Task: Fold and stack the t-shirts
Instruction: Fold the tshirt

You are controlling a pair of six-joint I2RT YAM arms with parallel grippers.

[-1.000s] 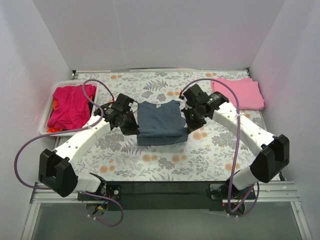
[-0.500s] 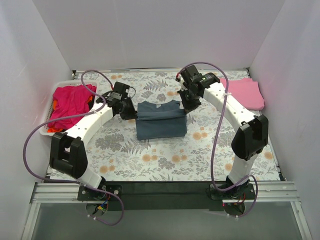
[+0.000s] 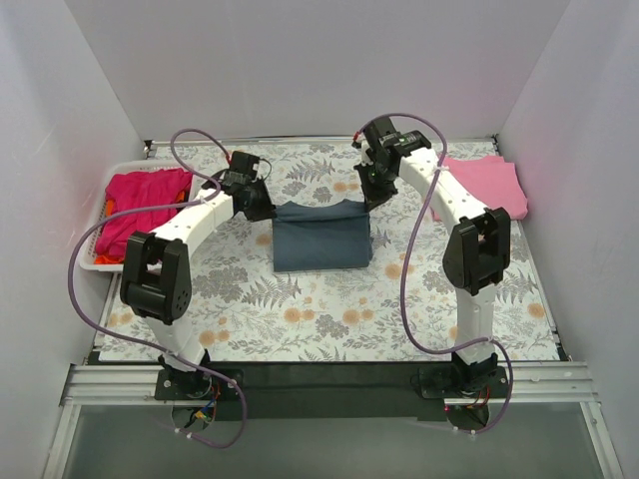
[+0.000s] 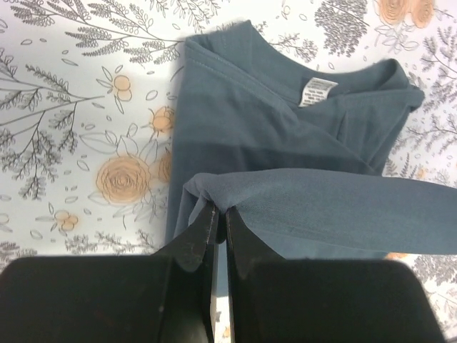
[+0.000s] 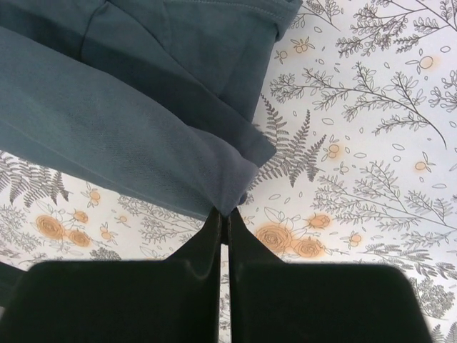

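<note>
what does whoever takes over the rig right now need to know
Left gripper: shut on a lifted edge of the blue-grey t-shirt.
Right gripper: shut on the other corner of that edge.
That shirt is mid-table, part-folded.
Pink t-shirt lies folded at far right.
Magenta t-shirt sits unfolded in the white basket.
To do: finish this fold, stack it, then the magenta one.

On my overhead feed a white slotted basket (image 3: 98,228) sits against the bench's left edge, toward the far-left corner. The bench top (image 3: 300,309) wears a pale cover printed with grey ferns and orange flowers. Plain white walls (image 3: 300,70) close the far, left and right edges. A metal rail (image 3: 110,371) runs along the near edge.
</note>
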